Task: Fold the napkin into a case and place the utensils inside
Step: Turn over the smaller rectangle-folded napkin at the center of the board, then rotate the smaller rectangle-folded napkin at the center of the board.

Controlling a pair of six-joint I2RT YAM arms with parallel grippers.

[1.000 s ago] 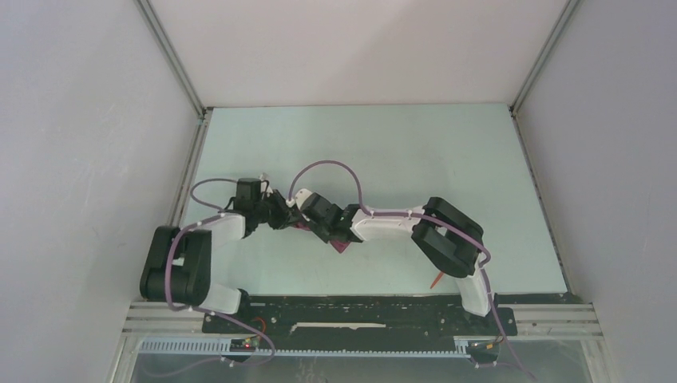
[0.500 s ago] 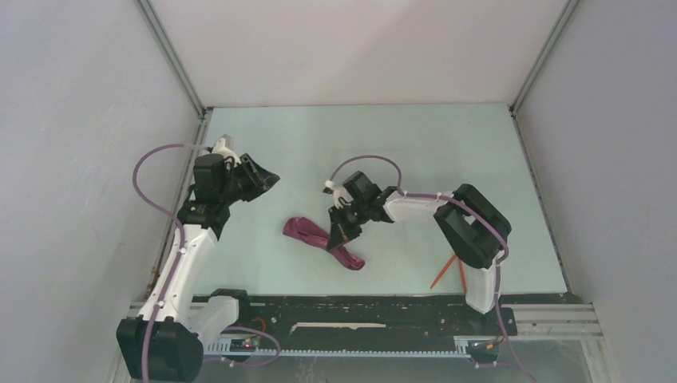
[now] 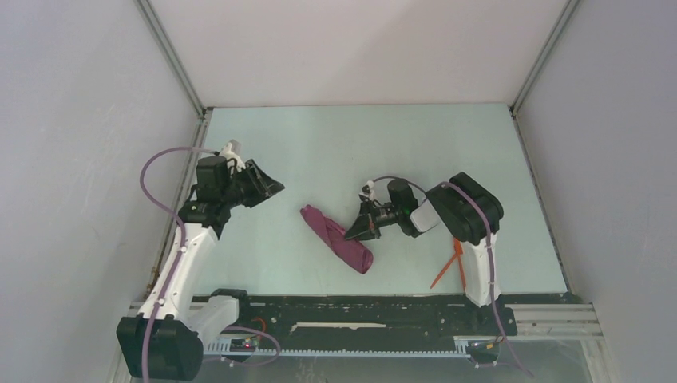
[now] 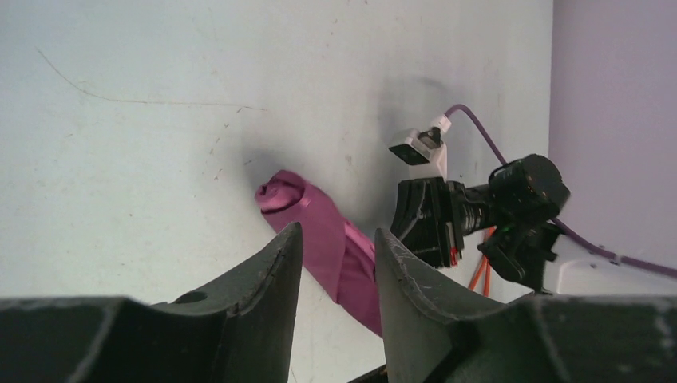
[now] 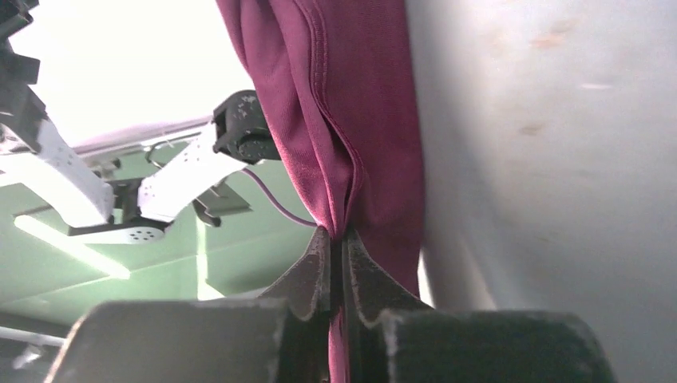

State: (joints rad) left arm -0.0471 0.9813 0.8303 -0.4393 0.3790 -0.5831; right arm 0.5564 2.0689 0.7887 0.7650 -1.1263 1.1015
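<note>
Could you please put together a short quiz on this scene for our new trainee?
1. True or false: the left hand grips the napkin.
2. Where do the utensils lie? A: inside the napkin. B: on the table beside the right arm. C: in the left hand.
3. Fill in: the right hand is ___ on the napkin.
Key: 1 false, it stands open and apart from the cloth; 2 B; 3 shut.
</note>
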